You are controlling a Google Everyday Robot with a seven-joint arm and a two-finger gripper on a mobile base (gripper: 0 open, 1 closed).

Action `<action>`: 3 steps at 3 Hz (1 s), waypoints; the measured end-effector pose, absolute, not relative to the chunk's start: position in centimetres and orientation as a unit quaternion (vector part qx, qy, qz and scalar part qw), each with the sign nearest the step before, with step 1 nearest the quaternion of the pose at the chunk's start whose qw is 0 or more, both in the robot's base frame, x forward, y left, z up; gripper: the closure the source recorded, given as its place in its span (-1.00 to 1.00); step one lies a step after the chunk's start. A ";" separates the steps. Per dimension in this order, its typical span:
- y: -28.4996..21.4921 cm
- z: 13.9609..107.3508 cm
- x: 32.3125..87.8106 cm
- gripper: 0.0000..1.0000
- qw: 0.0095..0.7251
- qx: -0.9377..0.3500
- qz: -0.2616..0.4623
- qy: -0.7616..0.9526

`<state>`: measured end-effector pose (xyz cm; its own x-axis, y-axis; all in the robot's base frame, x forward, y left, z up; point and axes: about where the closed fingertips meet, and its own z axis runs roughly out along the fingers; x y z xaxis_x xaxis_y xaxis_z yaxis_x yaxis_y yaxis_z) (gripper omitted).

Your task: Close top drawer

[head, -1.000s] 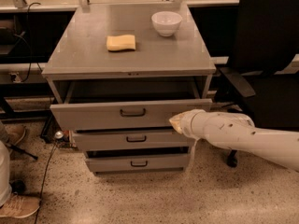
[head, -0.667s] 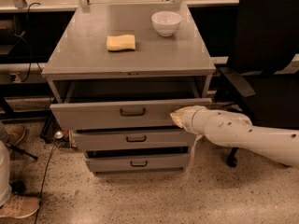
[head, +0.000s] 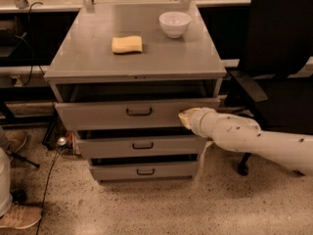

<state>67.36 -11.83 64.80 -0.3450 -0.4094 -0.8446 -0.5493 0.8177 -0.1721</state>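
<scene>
While the top drawer [head: 98, 114] stands partly pulled out under the front edge of the tabletop [head: 161, 62], a dark gap shows between this edge and the upper rim of the drawer. Its long axis runs left to right, parallel to the front edge, and its wide grey front faces the camera, with the small dark handle [head: 139, 112] at the centre. The gripper [head: 186, 117] is at the right part of this front, below the front right corner of the tabletop, and its pale tip touches the front; it is closed. The white arm [head: 254, 141] comes in from the right. On the tabletop, a yellow sponge [head: 127, 44] lies near the middle and a white bowl [head: 174, 23] stands toward the back right corner.
</scene>
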 end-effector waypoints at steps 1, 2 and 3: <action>-12.5 64.4 67.7 1.00 0.500 -0.273 0.071 0.819; -12.9 64.2 68.1 1.00 0.509 -0.259 0.071 0.818; -12.8 64.2 68.4 1.00 0.516 -0.251 0.074 0.816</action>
